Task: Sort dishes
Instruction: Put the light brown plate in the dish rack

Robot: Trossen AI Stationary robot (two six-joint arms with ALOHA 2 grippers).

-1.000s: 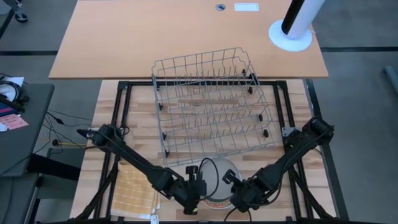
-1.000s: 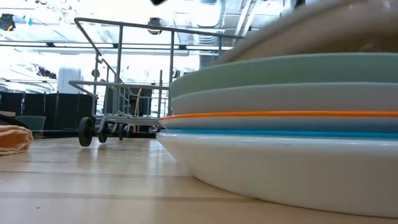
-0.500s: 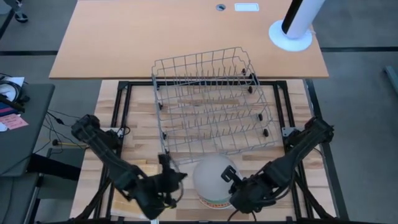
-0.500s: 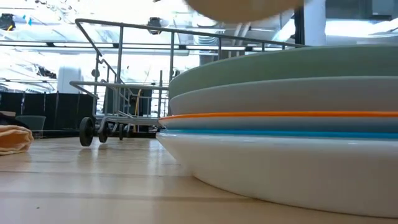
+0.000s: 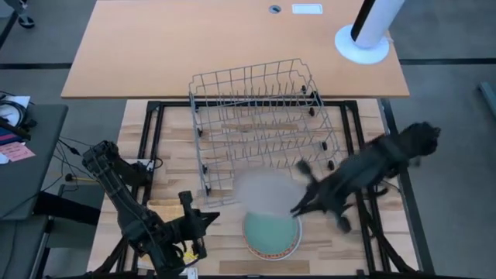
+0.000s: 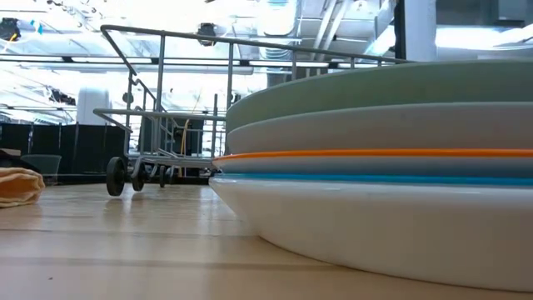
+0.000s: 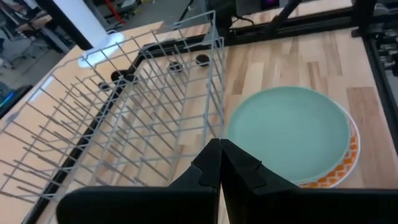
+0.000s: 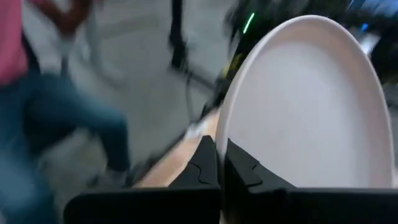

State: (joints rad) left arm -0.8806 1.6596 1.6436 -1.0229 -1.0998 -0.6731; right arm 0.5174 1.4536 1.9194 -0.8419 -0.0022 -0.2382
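A stack of dishes (image 5: 271, 235) lies near the table's front edge, a pale teal plate (image 7: 289, 134) on top and an orange-patterned rim (image 7: 339, 167) under it. The low view shows the stack (image 6: 383, 167) from the side. My right gripper (image 5: 297, 208) is above the stack's right side, shut on a whitish plate (image 5: 262, 194) that hangs blurred between the stack and the grey wire rack (image 5: 263, 128). My left gripper (image 5: 195, 225) stands left of the stack, shut, with nothing in it (image 7: 219, 158). My right gripper pinches the whitish plate's rim (image 8: 231, 140) between its two fingers (image 8: 202, 163). The plate is lifted clear of the stack and stands tilted up on edge, its face (image 8: 311, 106) stretching away from the fingers.
The wire rack (image 7: 124, 118) stands slanted in the table's middle, just beyond the stack. A yellow checked cloth (image 5: 160, 213) lies at the front left, partly under my left arm. A person (image 8: 43, 106) sits off the table's front side. A bigger wooden tabletop (image 5: 232, 46) lies behind.
My right gripper has lifted the whitish plate off the stack, carried it up and toward the rack and tipped it on edge, uncovering the teal plate. My left gripper has drawn back from the stack toward the table's left edge.
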